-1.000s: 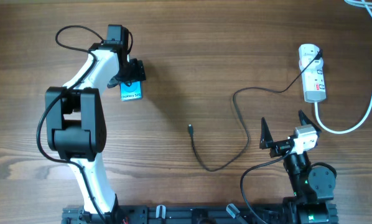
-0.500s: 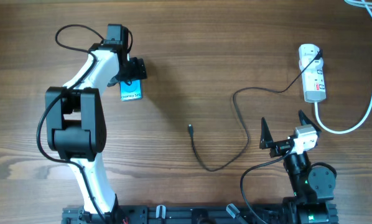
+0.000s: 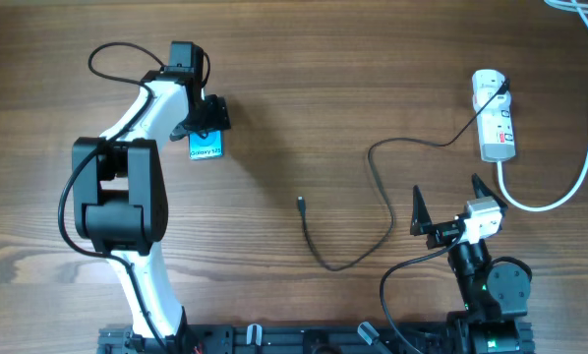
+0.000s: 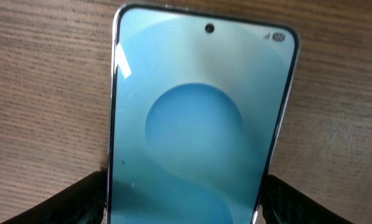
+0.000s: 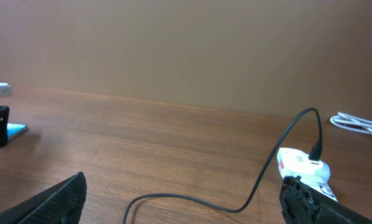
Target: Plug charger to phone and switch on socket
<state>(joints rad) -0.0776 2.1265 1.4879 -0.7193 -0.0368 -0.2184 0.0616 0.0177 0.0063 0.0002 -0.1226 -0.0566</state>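
The phone (image 3: pixel 205 147) lies flat on the wooden table at the upper left, its teal-blue screen (image 4: pixel 192 124) facing up. My left gripper (image 3: pixel 205 133) (image 4: pixel 185 202) is shut on it, a black finger against each long edge. The charger (image 3: pixel 390 211) is a thin black cable that loops across the table from the socket (image 3: pixel 494 116) to its connector tip (image 3: pixel 301 204), which lies free at the centre. My right gripper (image 3: pixel 445 189) (image 5: pixel 185 205) stands open near the front right, above the cable (image 5: pixel 260 186). The socket (image 5: pixel 301 165) sits just beyond its right finger.
A thick white cord (image 3: pixel 559 197) runs from the socket's near end and curves off the right edge. The left arm's body (image 3: pixel 117 197) stands over the left side of the table. The right arm's base (image 3: pixel 486 285) is at the front edge.
The phone has shifted very slightly under the left gripper. The right arm, cable and socket have not moved.
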